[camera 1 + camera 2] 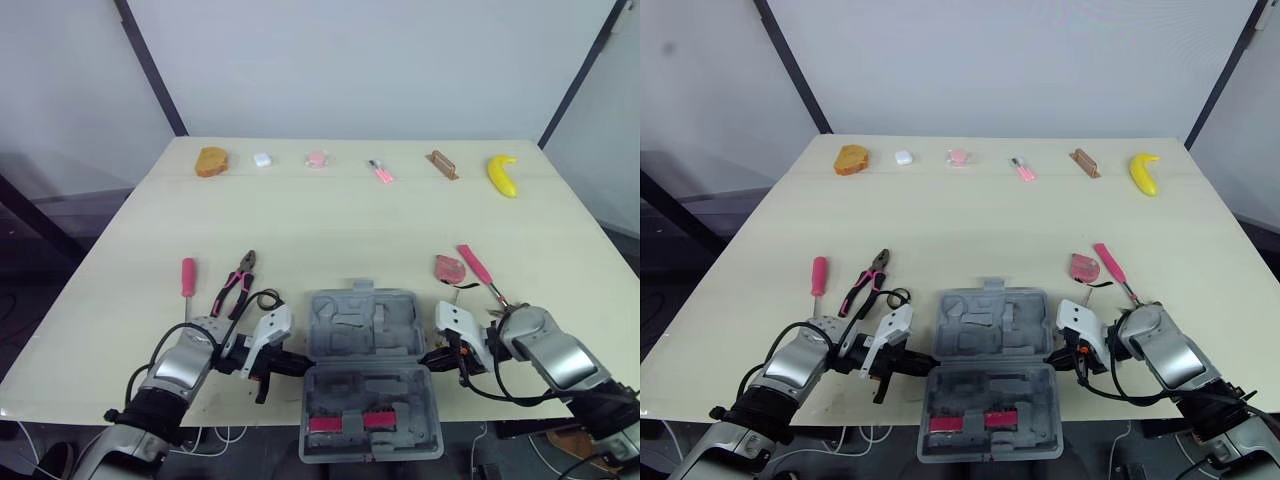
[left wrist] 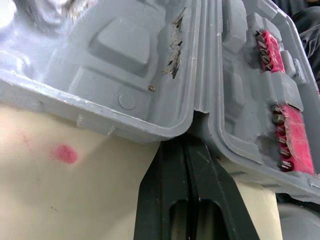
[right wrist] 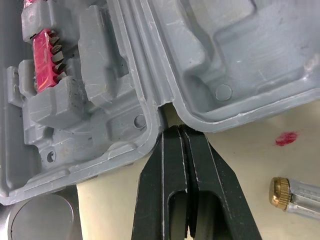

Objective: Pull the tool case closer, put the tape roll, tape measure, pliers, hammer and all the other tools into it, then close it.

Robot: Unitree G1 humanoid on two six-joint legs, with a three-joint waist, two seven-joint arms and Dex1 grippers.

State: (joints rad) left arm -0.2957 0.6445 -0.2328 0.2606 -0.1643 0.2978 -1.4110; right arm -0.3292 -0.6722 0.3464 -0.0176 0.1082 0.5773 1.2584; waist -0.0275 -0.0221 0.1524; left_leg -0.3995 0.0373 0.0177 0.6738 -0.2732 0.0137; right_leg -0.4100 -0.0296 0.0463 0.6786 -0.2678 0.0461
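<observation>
Head views:
- You have the tool case (image 1: 362,328) lying open at the 6 o'clock side of the desk (image 1: 330,220). Its near half reaches past the desk's near edge.
- Two pink bit strips (image 1: 345,423) sit in that near half.
- The left tool (image 1: 298,364) is at the case's 9 o'clock and the right tool (image 1: 428,358) at its 3 o'clock. Both are on the hinge line.
- The pliers (image 1: 235,285) lie at the case's 10 o'clock. A pink-handled screwdriver (image 1: 187,278) lies just beyond them, toward 9 o'clock.
- A reddish item (image 1: 449,267) and a pink-handled implement (image 1: 478,270) lie at the case's 2 o'clock; you cannot tell what either is.
- A row of small items runs along the desk's 12 o'clock edge, with a banana (image 1: 502,174) at the 3 o'clock end.

Left wrist view:
- The two black fingers are pressed flat together with nothing between them.
- Their tip sits in the notch where the case's two halves meet.

Right wrist view:
- The fingers are likewise closed on themselves and grip nothing.
- Their tip touches the hinge notch.
- A brass-capped metal shaft (image 3: 292,196) lies on the desk near the fingers.
</observation>
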